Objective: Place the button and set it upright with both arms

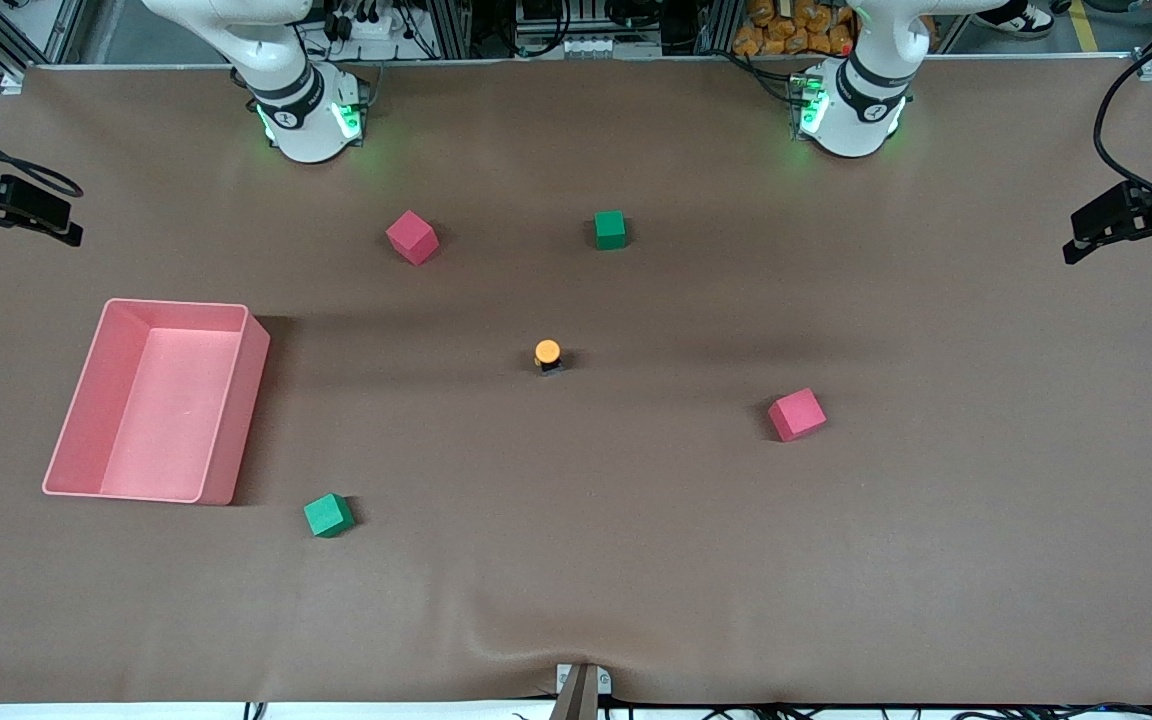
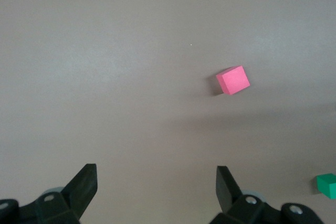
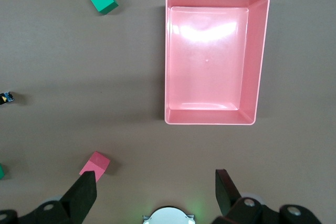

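Gaping wide and empty above the table, left claw (image 2: pixel 156 190) and right claw (image 3: pixel 156 192) alike.

Matt brown table cover (image 1: pixel 636 560), glossy pink plastic bin (image 3: pixel 260 61), 4 matt foam-like cubes (image 1: pixel 411 237).

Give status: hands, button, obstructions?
Left hand open, over bare table. Right hand open, high near its base. Button mid-table, on its side, untouched. Nothing beside it.

A pink bin (image 1: pixel 236 400) sits on the brown tabletop (image 1: pixel 936 550) with two red cubes (image 1: pixel 411 237) and two green cubes (image 1: pixel 610 229) scattered around.
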Robot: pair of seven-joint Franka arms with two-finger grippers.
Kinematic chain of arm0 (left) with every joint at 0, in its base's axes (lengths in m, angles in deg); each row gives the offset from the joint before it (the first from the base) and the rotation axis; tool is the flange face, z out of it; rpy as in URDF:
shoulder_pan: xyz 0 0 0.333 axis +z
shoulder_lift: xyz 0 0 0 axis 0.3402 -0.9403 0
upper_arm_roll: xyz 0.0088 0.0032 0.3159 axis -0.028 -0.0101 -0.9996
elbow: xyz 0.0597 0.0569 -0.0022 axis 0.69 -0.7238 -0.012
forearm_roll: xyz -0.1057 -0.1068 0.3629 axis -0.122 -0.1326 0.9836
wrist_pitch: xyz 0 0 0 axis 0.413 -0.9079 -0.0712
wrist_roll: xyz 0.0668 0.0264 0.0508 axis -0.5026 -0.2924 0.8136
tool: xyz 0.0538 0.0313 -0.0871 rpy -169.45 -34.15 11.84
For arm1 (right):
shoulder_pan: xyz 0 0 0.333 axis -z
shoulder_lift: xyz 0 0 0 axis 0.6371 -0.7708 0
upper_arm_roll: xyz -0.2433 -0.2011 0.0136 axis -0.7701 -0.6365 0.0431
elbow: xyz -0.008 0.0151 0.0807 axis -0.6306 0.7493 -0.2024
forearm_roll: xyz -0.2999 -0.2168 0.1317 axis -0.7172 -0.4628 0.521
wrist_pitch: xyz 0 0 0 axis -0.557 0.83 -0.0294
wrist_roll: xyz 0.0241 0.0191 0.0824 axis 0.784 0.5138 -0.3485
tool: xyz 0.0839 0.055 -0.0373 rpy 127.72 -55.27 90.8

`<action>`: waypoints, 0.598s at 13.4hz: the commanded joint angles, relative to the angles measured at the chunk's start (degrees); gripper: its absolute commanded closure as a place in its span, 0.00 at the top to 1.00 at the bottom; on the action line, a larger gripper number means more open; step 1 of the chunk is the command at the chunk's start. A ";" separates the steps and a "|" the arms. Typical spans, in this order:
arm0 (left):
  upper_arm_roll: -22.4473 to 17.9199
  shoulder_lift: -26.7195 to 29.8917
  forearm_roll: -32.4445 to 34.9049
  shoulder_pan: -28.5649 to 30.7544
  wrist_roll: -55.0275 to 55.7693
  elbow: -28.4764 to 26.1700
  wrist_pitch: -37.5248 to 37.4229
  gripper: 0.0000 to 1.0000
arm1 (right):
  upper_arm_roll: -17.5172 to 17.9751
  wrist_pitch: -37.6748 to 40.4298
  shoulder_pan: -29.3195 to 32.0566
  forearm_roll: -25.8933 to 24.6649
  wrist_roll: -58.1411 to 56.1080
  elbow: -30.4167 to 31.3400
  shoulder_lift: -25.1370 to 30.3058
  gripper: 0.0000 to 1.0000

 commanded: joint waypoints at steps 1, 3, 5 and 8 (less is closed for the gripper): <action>0.29 -0.57 0.63 -0.17 1.26 1.60 -0.71 1.00 | -0.16 -0.14 -0.17 0.49 -0.54 0.63 1.04 1.00; 0.38 -0.57 0.45 -0.17 1.70 1.60 -0.80 1.00 | -0.16 -0.05 -0.17 0.49 -0.45 0.63 1.04 1.00; 1.43 -0.49 1.06 -0.08 5.38 1.60 -0.80 1.00 | -0.16 0.04 -0.17 0.49 -0.45 0.63 1.04 1.00; 1.53 -0.49 1.15 -0.08 9.08 1.52 -0.80 1.00 | -0.16 0.13 -0.08 0.49 -0.45 0.72 0.87 1.00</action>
